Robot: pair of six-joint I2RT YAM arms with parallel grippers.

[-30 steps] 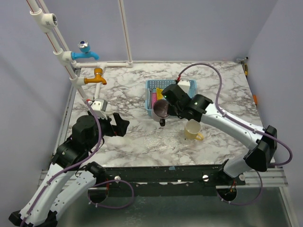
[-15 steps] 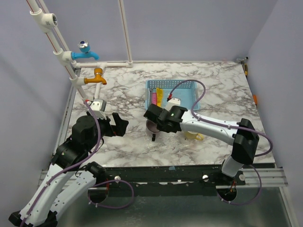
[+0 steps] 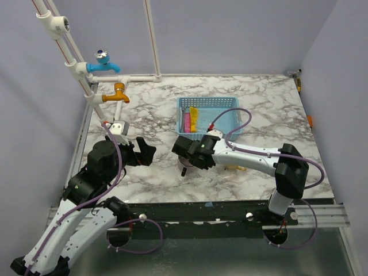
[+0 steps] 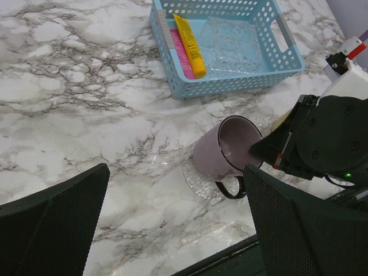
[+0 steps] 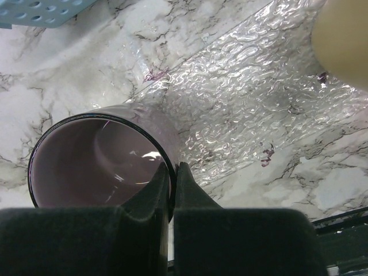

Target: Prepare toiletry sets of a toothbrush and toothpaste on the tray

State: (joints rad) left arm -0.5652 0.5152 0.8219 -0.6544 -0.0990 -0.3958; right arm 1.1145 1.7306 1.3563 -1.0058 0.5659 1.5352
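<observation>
The yellow toothpaste tube and the pink tube lie side by side at the left end of the blue basket. Both also show in the left wrist view, yellow and pink. No toothbrush shows. My right gripper is shut on the rim of the mauve cup, one finger inside and one outside. The cup is tilted, low over the clear textured tray. My left gripper is open and empty, left of the cup.
A cream mug stands right of the cup, mostly hidden behind the right arm in the top view. Two taps on white pipes stand at the back left. The table's near edge is just below the cup.
My right arm has carried the mauve cup left and toward the near edge, away from the basket, and lowered it over the clear tray. The left arm has not moved.
</observation>
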